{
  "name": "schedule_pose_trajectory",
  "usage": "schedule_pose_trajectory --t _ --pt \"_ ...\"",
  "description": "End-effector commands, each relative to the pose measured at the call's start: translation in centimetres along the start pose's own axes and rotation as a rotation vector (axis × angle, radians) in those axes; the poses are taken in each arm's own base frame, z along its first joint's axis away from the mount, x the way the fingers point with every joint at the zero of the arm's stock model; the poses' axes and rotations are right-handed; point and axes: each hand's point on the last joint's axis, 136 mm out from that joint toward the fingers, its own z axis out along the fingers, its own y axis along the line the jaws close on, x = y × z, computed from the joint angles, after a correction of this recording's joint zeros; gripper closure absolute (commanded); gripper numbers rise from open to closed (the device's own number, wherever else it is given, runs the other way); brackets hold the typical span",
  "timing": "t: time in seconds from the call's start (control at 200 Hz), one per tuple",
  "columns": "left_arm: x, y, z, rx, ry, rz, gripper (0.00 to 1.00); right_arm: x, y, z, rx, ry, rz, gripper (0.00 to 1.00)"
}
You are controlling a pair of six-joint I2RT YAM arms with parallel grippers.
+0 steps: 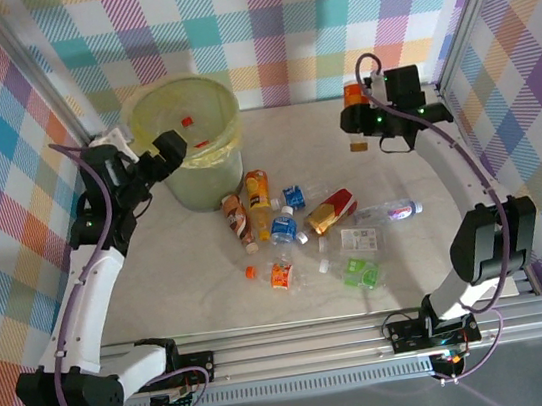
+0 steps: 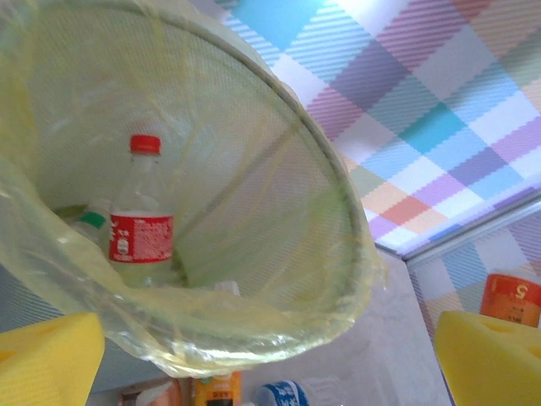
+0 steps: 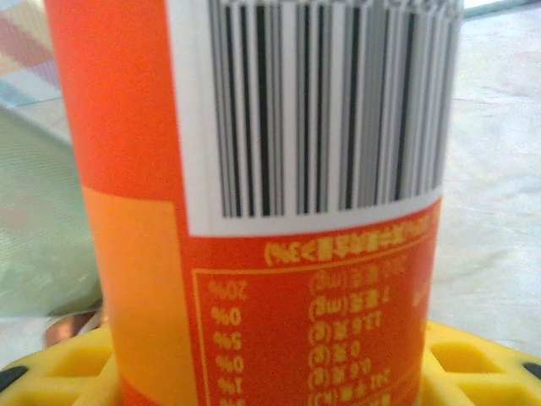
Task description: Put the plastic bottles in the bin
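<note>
Right jaws tight on orange bottle (image 3: 279, 313); left jaws wide, empty.

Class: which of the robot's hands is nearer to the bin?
Left. The left hand hangs open at the bin's rim; the right hand, shut on an orange bottle, is far off to the bin's right.

The top external camera looks down from above and behind onto the whole bench (image 1: 163, 299), with the bin (image 1: 229, 108) a little left of centre. The left wrist camera peers closely into that bin. The right wrist camera sits right against the orange bottle (image 3: 279, 279), which all three views show, well right of the bin.
</note>
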Motion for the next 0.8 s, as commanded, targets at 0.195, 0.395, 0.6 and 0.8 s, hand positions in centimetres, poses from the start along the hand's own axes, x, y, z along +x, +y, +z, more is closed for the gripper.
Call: schedule_pose_trajectory --t 0.195,0.395,0.6,0.8 --pt "2.3 -3.8 0.2 0.14 0.054 0.067 0.0 3.1 7.9 -3.3 -0.247 -0.057 -0.096 0.64" --pt "3.6 -5.8 0.4 0.23 0.066 0.118 0.0 5.9 9.5 -5.3 -0.376 -0.123 -0.107 0.63" --pt "5.4 -9.6 0.4 0.384 0.077 0.15 0.0 7.0 11.8 -6.8 -0.517 -0.15 -0.172 0.63" --pt "8.7 -13.7 0.6 0.56 0.142 0.155 0.0 7.9 13.0 -7.4 -0.583 -0.154 -0.204 0.62"
